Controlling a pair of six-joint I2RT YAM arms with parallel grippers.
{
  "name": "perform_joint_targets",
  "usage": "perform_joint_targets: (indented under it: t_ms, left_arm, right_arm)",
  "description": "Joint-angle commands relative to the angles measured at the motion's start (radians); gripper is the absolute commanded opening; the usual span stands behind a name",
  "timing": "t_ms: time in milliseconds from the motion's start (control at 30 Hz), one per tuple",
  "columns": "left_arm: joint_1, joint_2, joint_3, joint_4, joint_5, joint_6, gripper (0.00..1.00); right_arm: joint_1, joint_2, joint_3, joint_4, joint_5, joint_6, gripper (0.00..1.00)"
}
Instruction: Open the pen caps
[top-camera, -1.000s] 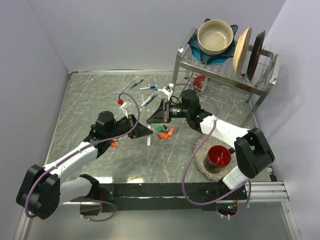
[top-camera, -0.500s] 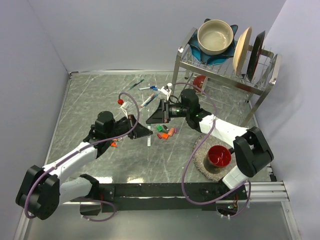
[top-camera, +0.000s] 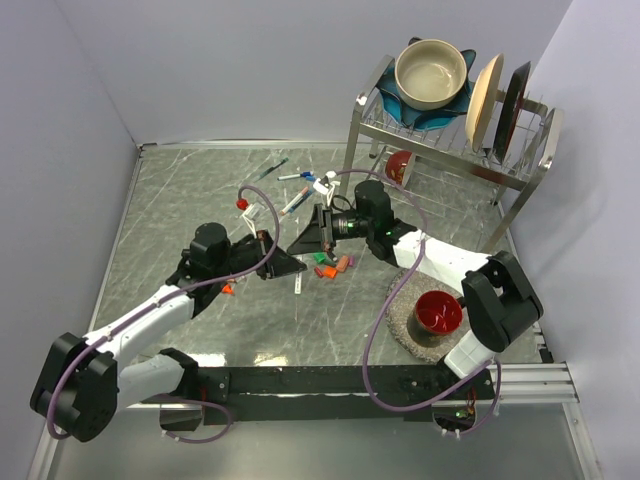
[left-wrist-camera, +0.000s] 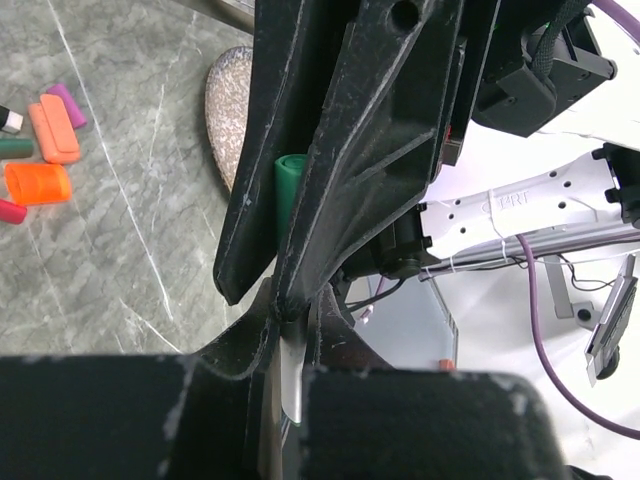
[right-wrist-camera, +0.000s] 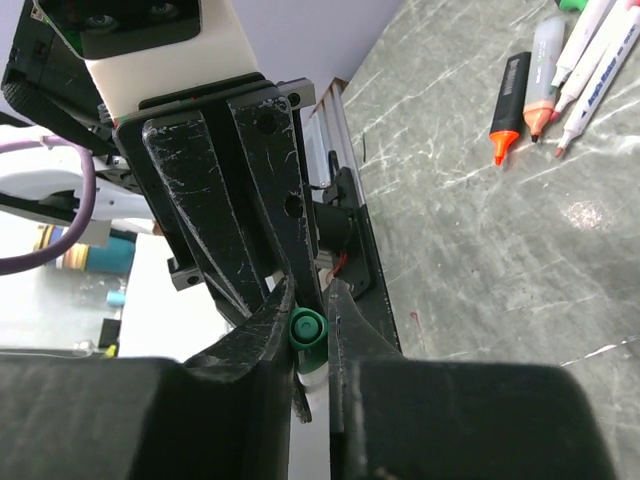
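Green pen cap (right-wrist-camera: 307, 328) hangs above the counter's (top-camera: 180, 200) middle, my right tool (right-wrist-camera: 308, 308) clenched on it, left tool (left-wrist-camera: 290, 320) gripping its marker (left-wrist-camera: 290, 390). Pull-off step, I judge; next, draw them straight apart.

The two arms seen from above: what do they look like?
Both the left arm and right arm have white links between bulky black joints, ending in scuffed black wedge-shaped jaws. A purple cable loops along each.
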Motion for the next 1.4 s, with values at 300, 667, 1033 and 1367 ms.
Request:
perform_joint_targets:
  t_ms: [300,667,1033,1367]
  left_arm:
    - [-0.183,-0.302,-0.198,-0.199,-0.084,-0.191,0.01]
    - [-0.263,-0.570,-0.309,-0.331,-0.197,-0.340,0.01]
    - [-0.262,-0.522,-0.171,-0.590,-0.643,-0.291,0.01]
    - [0.111,-0.133,-0.007,-0.694,-0.706,-0.160,0.01]
  right_arm:
    - [-0.036,-0.045,-0.019,0.112,0.084,0.125,0.00]
    - [-0.021,0.022,0.067,0.115,0.074,0.174,0.00]
    - [0.057,0.082,0.335,-0.528,0.237,-0.412,0.00]
    - [0.056,0.105,0.360,-0.902,0.551,-0.945,0.04]
